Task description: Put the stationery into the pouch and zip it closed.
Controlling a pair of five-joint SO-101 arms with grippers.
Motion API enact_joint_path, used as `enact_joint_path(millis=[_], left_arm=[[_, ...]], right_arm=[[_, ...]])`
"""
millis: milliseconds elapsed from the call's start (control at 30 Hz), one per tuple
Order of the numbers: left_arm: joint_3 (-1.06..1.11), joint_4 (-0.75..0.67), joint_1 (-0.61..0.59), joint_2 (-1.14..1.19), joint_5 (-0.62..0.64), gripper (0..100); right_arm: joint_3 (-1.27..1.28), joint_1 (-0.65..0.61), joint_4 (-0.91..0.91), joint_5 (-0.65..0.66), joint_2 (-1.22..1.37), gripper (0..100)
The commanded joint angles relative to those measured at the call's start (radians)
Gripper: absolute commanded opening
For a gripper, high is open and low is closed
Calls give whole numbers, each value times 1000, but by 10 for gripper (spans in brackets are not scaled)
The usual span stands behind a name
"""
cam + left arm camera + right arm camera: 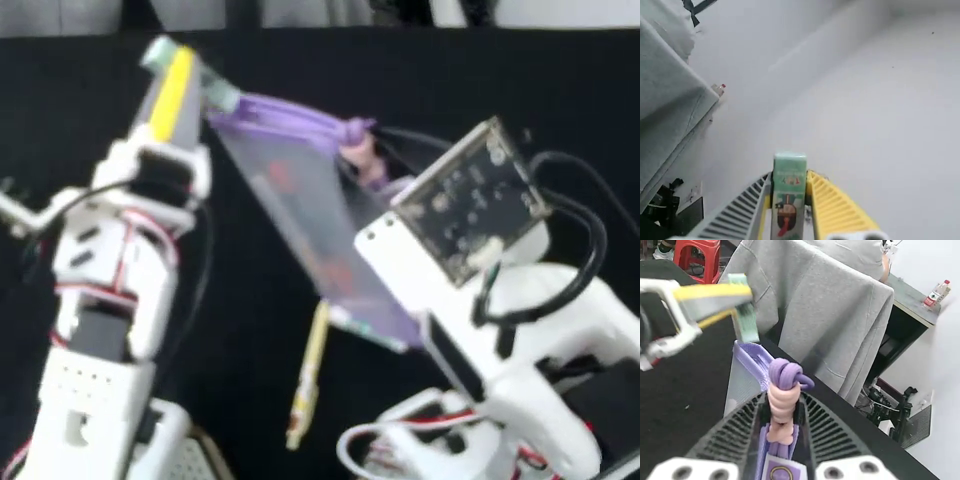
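My right gripper (362, 150) holds a clear pouch with purple trim (310, 220) tilted up off the black table. In the right wrist view that gripper (782, 407) is shut on the pouch's pink and purple knotted pull cord (784, 375), and the pouch (746, 377) hangs beyond it. My left gripper (190, 75) is raised at the pouch's far upper corner. It (789, 180) is shut on a green and white eraser (789, 195), which also shows as a green block (746, 315) just above the pouch's purple edge. A yellow pencil (308, 375) lies on the table under the pouch's lower end.
Black cloth (260, 330) covers the table. The two arm bases (90, 400) (520, 400) stand at the near edge, either side of the pencil. Behind the table's far edge are a grey garment (830, 305) and a red stool (697, 257).
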Motion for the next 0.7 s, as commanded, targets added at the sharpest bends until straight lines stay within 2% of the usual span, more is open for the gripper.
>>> enact_joint_path(millis=[0, 367, 433, 533, 667], left_arm=[[-10, -18, 76, 40, -55, 30], [107, -2, 99, -77, -72, 35], [93, 74, 125, -112, -109, 80], [10, 256, 231, -140, -198, 170], [-137, 454, 329, -144, -296, 189]], right_arm=[[-41, -6, 2, 2, -21, 11], [-41, -5, 6, 8, -15, 11], [-38, -5, 6, 8, -15, 11], [-36, -5, 6, 8, -15, 11], [-36, -5, 6, 8, -15, 11]])
